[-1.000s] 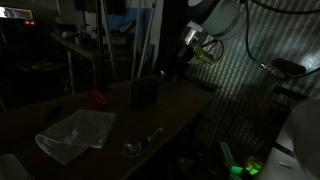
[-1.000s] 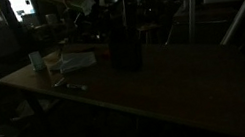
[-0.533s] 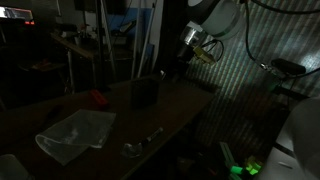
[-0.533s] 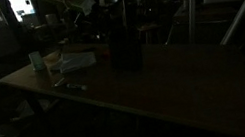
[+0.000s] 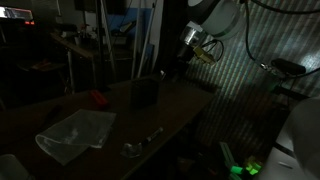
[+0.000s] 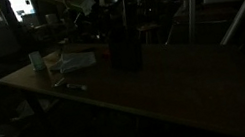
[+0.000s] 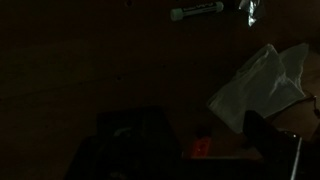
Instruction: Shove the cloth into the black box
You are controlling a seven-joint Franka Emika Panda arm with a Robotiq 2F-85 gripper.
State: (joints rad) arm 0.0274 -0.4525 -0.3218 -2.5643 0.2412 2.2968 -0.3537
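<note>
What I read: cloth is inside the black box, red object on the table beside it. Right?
No. The cloth lies on the table, apart from the black box, as an exterior view shows. The red object is on the table beside it.

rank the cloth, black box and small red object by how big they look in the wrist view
1-2. black box and cloth: about alike; the box is dark, close and cut off, so no ranking.
3. small red object: clearly smallest.
</note>
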